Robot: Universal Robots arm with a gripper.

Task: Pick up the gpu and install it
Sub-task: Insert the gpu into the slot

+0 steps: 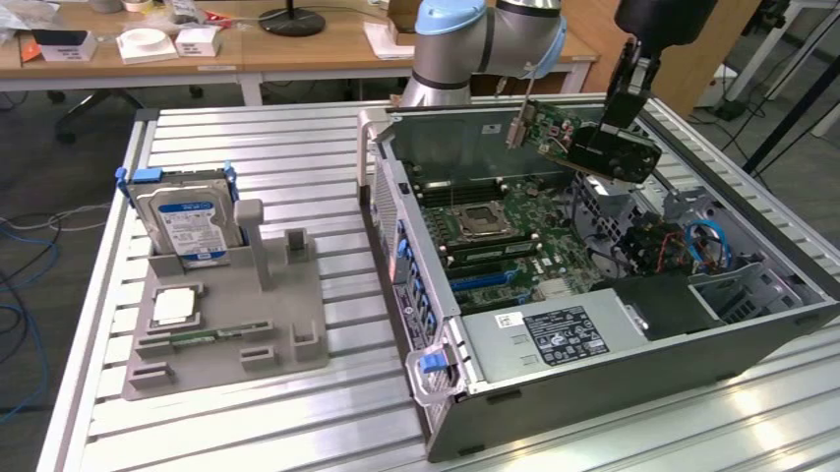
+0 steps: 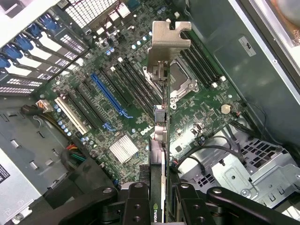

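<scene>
Closest to the lens: black pincer (image 2: pixel 161 199), closed down to the thickness of the gpu (image 2: pixel 161 136), one finger (image 2: pixel 136 201) pressed to each face of the card at the cooler end. Card seen edge-on from the wrist, silver end bracket (image 2: pixel 171 35) at the end farthest from the grip. Hanging in the air above the open computer case (image 1: pixel 630 393), over the motherboard (image 2: pixel 206 112), tilted, touching no slot. Long blue slot (image 2: pixel 110 98) below and off to one side, empty. Not yet seated.

Off at the exterior view's left, on the bench (image 1: pixel 263 128): grey holder (image 1: pixel 263 324) with hard drive (image 1: pixel 191 221) standing upright in it, well apart from the case.

Handling, as a judgement: probably light and stiff, no sag visible along its length, yet fragile, with bare components, a thin bracket and a contact edge. Best gripped across the flat faces on the cooler shroud, as now, away from connector edge and bracket tab. Likely smooth plastic there, so a firm squeeze and no twisting.
</scene>
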